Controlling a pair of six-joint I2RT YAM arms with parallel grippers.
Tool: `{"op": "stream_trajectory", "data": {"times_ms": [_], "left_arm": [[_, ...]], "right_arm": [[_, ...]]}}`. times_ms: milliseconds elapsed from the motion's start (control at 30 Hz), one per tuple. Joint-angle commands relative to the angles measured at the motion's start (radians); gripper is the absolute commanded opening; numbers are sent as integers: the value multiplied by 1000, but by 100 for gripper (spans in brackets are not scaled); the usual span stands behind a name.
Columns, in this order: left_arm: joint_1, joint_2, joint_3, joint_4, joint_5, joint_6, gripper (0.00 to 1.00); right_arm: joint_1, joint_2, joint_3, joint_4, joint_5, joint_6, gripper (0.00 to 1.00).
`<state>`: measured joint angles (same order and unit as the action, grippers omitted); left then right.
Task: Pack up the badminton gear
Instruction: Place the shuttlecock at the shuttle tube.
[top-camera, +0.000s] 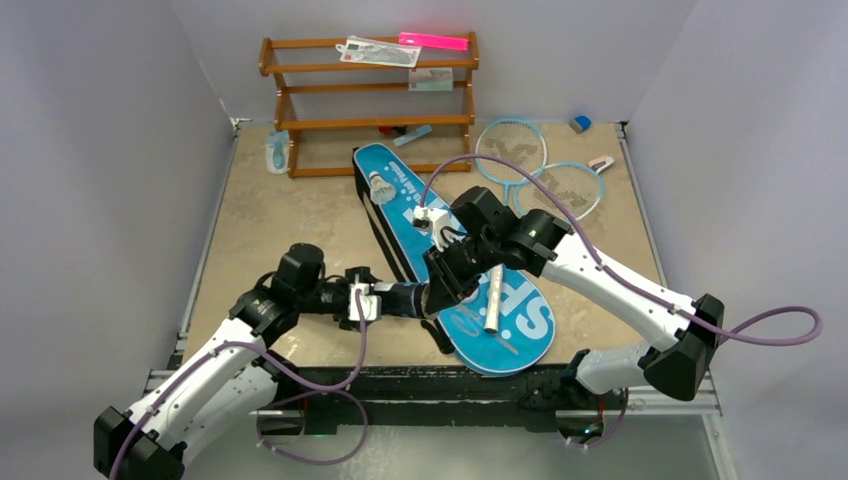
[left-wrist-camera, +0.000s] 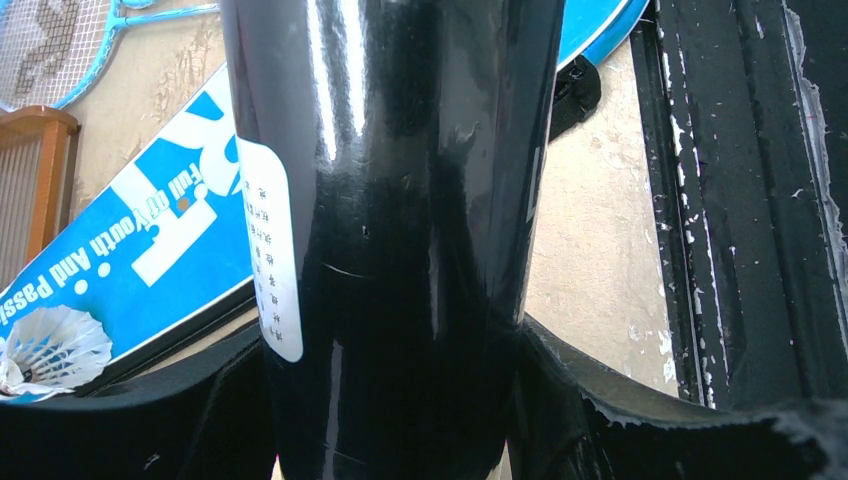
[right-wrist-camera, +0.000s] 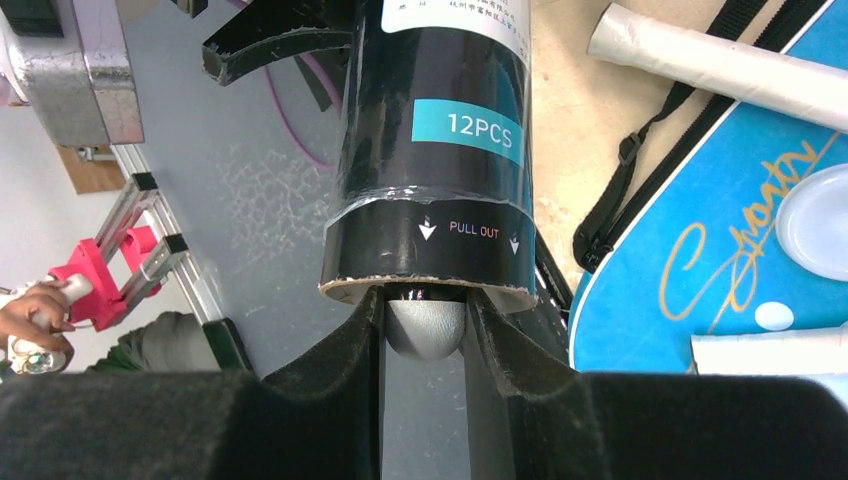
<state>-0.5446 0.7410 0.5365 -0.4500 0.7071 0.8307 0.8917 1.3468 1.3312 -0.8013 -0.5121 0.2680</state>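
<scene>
One "12PCS" label (right-wrist-camera: 468, 130); right wrist only

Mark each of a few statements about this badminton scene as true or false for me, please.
1. The left fingers clasp the black tube. True.
2. The shuttlecock seen from above sits inside the black tube. False: it lies on top of the blue bag.
3. Both rackets are packed in the blue bag. False: they lie on the table beside it.
4. The black tube is marked "12PCS". True.
5. The right fingers pinch a grey rounded piece at the black tube's end. True.
</scene>
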Motion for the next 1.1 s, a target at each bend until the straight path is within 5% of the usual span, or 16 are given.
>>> {"op": "stream_trajectory", "data": {"times_ms": [0, 400, 567, 800, 1067], "left_arm": [[-8, -10, 29, 10, 76, -6, 11], [7, -51, 17, 55, -35, -76, 11], [40, -73, 11, 81, -81, -110, 10], [66, -103, 0, 109, -92, -132, 10], [80, -87, 2, 112, -55, -124, 10]], "right_arm": [[7, 7, 40, 98, -11, -11, 15], [1, -128, 35, 64, 144, -27, 69], [0, -203, 13, 73, 242, -21, 71], [0, -250, -37, 155, 254, 2, 52], [0, -233, -59, 213, 225, 18, 49]]}}
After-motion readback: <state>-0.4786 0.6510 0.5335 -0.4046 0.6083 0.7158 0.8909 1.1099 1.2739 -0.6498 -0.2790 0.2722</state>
